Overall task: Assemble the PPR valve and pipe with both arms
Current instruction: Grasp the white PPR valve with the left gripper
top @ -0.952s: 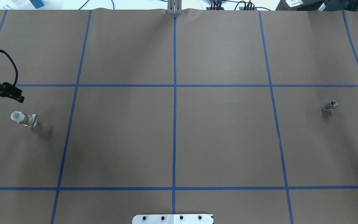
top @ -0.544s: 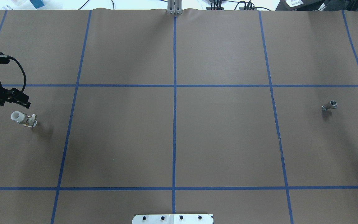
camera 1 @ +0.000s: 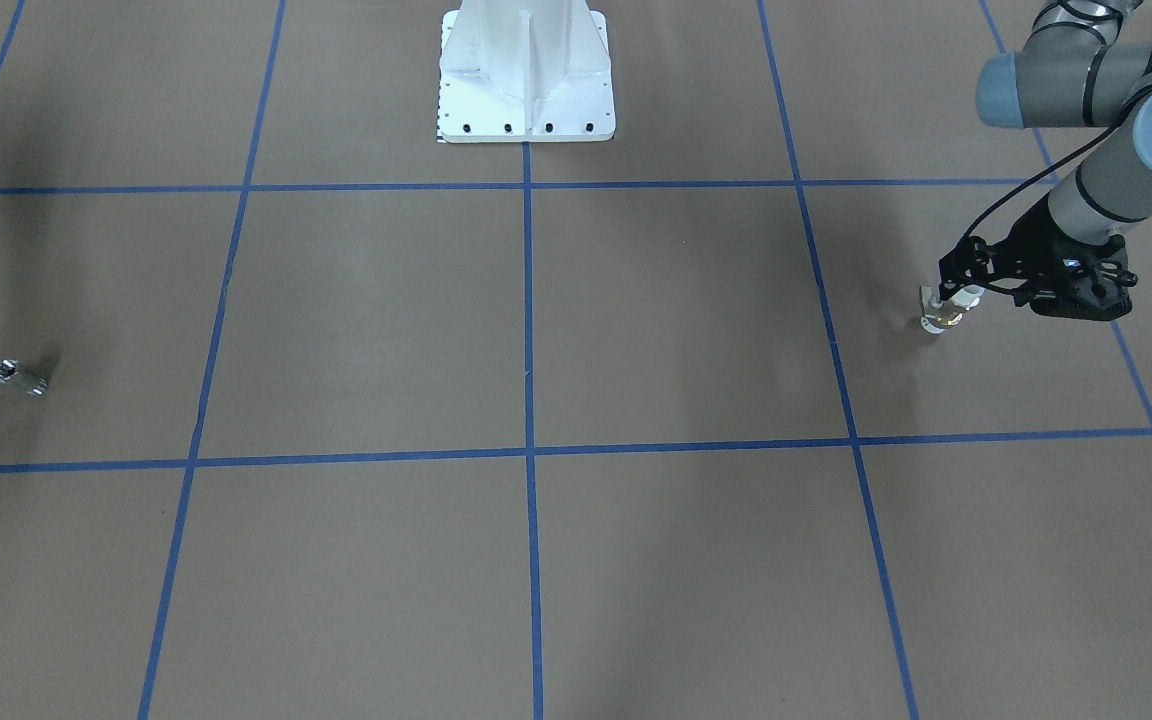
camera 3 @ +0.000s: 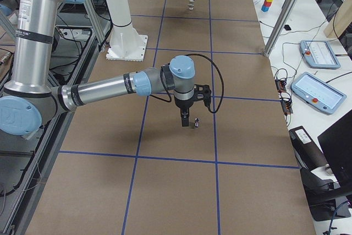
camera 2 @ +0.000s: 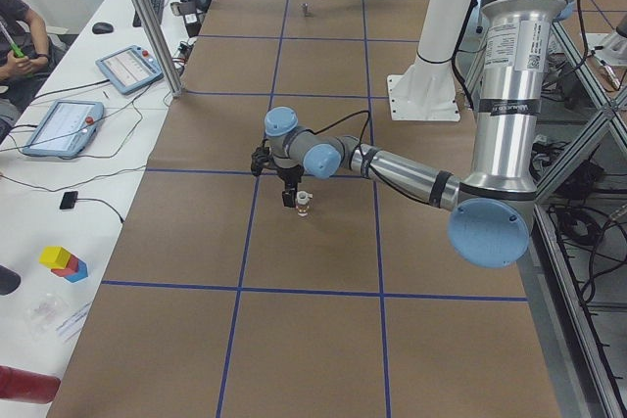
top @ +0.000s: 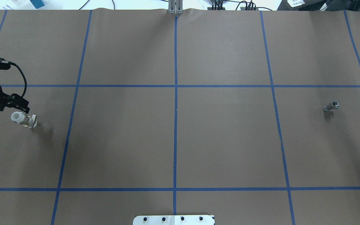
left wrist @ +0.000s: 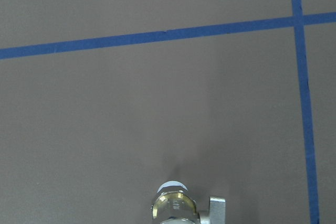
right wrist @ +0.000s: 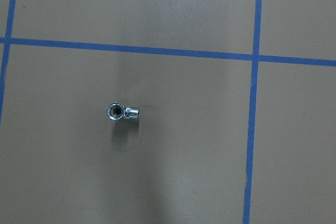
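Observation:
The PPR valve point(top: 23, 118) stands on the brown table at the far left, with a white ring end, a brass middle and a side handle. It also shows in the front view point(camera 1: 941, 312) and at the bottom edge of the left wrist view point(left wrist: 176, 205). My left gripper point(top: 22, 106) hangs just beyond and above the valve point(camera 2: 304, 205), apart from it, and looks open. The pipe point(top: 331, 106), a tiny chrome fitting, stands alone at the far right point(right wrist: 122, 112). My right gripper point(camera 3: 184, 120) hovers beside the pipe point(camera 3: 196, 122); whether it is open or shut I cannot tell.
The white pedestal base point(camera 1: 526, 80) is bolted at the robot's edge of the table. Blue tape lines grid the brown paper. A metal post point(camera 2: 147, 22), two tablets point(camera 2: 59, 124) and a seated person point(camera 2: 15, 36) are beside the table on the operators' side.
My left gripper has come further in from the left edge and closer to the valve. The valve and the pipe have not moved.

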Robot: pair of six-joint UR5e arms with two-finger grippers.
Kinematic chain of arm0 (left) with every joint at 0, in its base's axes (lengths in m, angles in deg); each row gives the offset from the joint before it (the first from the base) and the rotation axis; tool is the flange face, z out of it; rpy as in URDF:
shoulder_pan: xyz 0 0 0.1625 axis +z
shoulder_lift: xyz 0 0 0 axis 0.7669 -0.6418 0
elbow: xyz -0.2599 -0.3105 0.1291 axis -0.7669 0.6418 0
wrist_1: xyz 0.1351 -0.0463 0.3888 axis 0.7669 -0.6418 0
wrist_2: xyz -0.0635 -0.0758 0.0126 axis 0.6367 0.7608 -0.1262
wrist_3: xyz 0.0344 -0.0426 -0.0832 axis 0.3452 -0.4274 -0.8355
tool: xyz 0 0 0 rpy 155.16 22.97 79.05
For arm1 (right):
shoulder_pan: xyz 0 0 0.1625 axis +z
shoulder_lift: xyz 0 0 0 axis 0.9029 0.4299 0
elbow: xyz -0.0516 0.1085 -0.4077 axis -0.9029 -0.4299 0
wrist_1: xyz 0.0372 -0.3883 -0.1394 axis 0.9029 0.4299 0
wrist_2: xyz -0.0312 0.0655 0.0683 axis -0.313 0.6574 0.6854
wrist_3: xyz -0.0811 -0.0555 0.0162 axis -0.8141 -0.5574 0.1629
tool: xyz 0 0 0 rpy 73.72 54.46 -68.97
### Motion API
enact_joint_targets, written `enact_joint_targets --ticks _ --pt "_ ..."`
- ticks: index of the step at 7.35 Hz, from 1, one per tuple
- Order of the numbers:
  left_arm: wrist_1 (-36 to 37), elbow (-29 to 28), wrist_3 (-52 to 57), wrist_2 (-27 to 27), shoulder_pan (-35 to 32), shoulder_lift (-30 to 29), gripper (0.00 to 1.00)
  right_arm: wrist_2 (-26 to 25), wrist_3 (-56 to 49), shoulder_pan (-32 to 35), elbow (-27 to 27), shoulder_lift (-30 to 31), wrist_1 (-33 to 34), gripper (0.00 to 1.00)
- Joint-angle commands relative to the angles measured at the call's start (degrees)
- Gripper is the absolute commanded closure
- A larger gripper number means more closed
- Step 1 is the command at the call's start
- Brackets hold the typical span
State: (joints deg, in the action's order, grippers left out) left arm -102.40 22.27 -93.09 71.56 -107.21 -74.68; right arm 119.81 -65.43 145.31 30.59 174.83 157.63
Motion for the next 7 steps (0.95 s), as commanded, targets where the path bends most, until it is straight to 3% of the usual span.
enact_joint_targets --ticks 1,2,7 --pt "0.03 -0.22 0.00 0.34 0.44 0.16 0.05 0.06 0.00 0.00 0.00 0.00 0.00 0.00" --pt "0.20 -0.13 -0.09 0.61 0.79 0.17 0.07 0.06 0.00 0.00 0.09 0.00 0.00 0.00" --pt "0.29 -0.13 0.00 0.61 0.80 0.25 0.44 0.15 0.00 0.00 0.44 0.00 0.00 0.00"
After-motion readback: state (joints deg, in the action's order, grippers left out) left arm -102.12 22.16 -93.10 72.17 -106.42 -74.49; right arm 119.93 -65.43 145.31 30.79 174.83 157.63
